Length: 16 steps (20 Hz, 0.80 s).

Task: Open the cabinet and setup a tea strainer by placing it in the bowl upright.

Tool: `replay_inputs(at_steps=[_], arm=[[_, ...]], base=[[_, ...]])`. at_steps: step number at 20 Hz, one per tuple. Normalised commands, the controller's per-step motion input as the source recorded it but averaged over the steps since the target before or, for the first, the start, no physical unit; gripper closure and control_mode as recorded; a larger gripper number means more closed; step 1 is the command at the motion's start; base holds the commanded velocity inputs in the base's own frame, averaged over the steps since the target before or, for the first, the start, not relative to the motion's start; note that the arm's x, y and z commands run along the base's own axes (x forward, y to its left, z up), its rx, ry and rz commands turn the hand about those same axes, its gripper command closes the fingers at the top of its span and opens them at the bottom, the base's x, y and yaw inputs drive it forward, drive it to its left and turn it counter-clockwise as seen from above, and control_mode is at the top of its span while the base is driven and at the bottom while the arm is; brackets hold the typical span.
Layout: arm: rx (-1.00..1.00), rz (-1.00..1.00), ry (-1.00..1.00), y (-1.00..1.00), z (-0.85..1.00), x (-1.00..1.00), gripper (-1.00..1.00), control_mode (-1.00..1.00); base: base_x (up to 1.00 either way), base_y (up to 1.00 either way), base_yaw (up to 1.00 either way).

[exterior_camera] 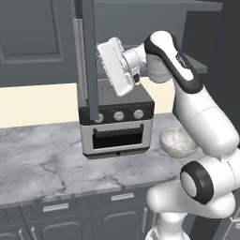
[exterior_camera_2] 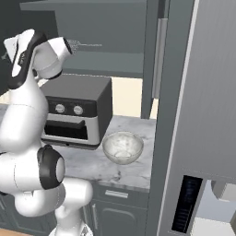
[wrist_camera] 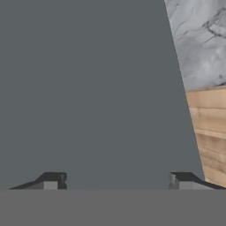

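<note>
1. The hand has two small dark tips far apart. It is wide open and holds nothing.
2. In the hand view, a flat, smooth grey door is right in front of the tips. At the upper right is marbled stone, with wood planks below it.
3. In the left base view, the cabinet door stands open, edge-on, at the top middle. It is tall, dark grey and has a long silver bar handle.
4. The white arm reaches up beside that door, above the toaster oven.
5. The oven is a boxy grey thing with three round knobs and a dark glass front.
6. The bowl is round, deep and marbled white-grey. It sits on the bench, just beside the oven, at the middle of the right base view.
7. The bench top is grey marbled stone.
8. A tall, flat grey fridge is at the right of the right base view.
</note>
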Motion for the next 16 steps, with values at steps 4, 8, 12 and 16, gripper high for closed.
replay_inputs(at_steps=[4, 8, 12, 16], arm=[[0.0, -0.07, 0.0, 0.68, -0.02, 0.0, -1.0, -1.0], [0.0, -0.06, 0.0, 0.57, -0.05, 0.0, -1.0, -1.0], [-0.02, -0.07, 0.02, 0.25, -0.06, 0.0, -1.0, -1.0], [-0.1, -0.08, 0.05, -0.23, -0.14, 0.0, -1.0, -1.0]], base=[[0.0, 0.0, 0.0], [0.0, 0.0, 0.0], [0.0, 0.0, 0.0], [0.0, 0.0, 0.0]])
